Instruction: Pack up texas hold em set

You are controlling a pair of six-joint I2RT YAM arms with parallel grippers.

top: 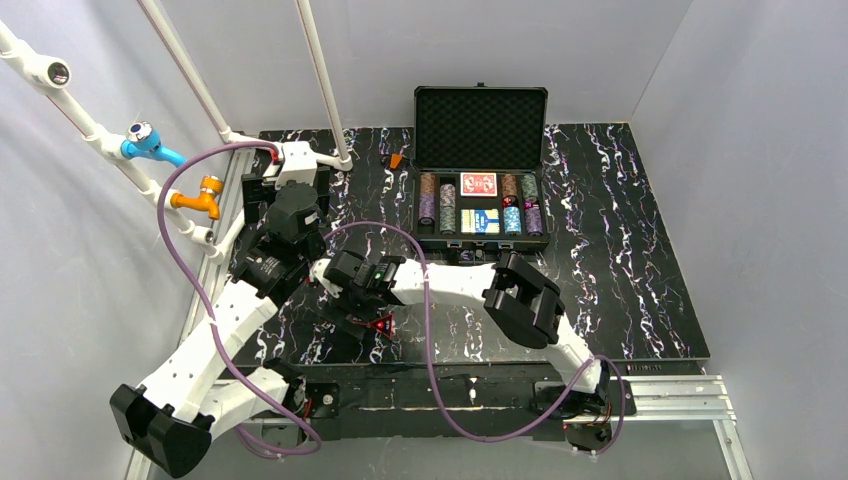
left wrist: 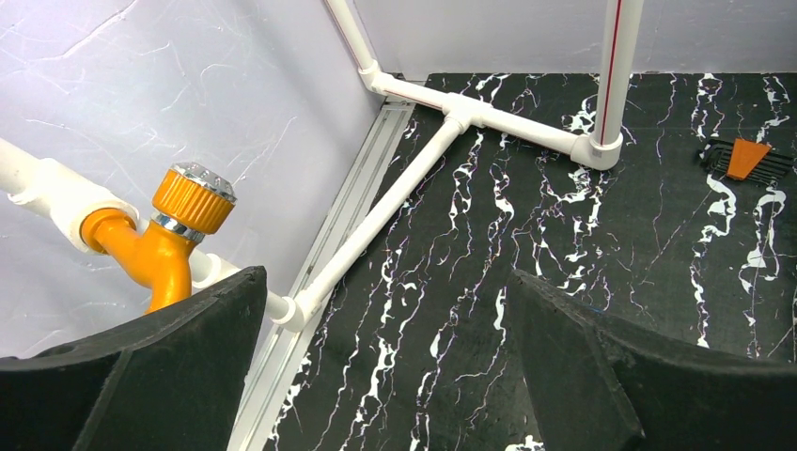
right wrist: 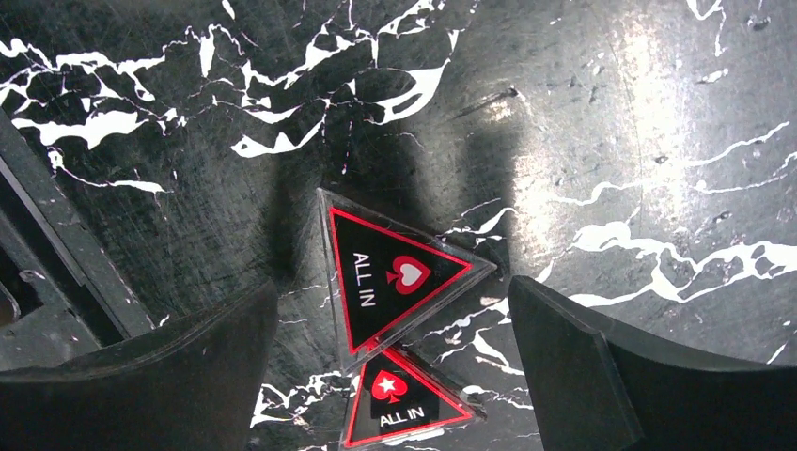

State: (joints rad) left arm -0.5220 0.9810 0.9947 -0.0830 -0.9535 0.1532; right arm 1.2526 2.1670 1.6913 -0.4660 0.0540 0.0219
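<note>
Your right tool (right wrist: 390,287) is low over the black, white-veined marble-patterned table (top: 620,250), close to its near edge and left of the middle. Its two black fingers (right wrist: 583,366) are spread wide and pinch nothing. Between them lies a flat clear-plastic triangle with a black face and red border (right wrist: 395,277), marked ALL IN, and in the wrist view neither finger touches it. A second red-bordered ALL IN triangle (right wrist: 399,404) lies right beside the first, the two meeting at one corner; both are on the table, well apart from the case. The black rectangular hard case (top: 480,243) sits at the middle of the far edge, with its foam-lined lid (top: 480,125) standing open against the back wall. Inside it you can see multicoloured poker chips (top: 428,200) lying in rows along the left and right compartments. In the middle compartment the red card deck (top: 479,184) lies toward the lid and the blue card deck (top: 480,221) toward the front. Your left tool (left wrist: 385,282) is by the far left corner, also spread wide and empty, over bare table beside the white plastic pipe frame (left wrist: 395,193) and an orange tap-shaped fitting (left wrist: 174,235). A small orange wedge on black hex keys (left wrist: 747,158) rests near the far edge, just left of the case.
</note>
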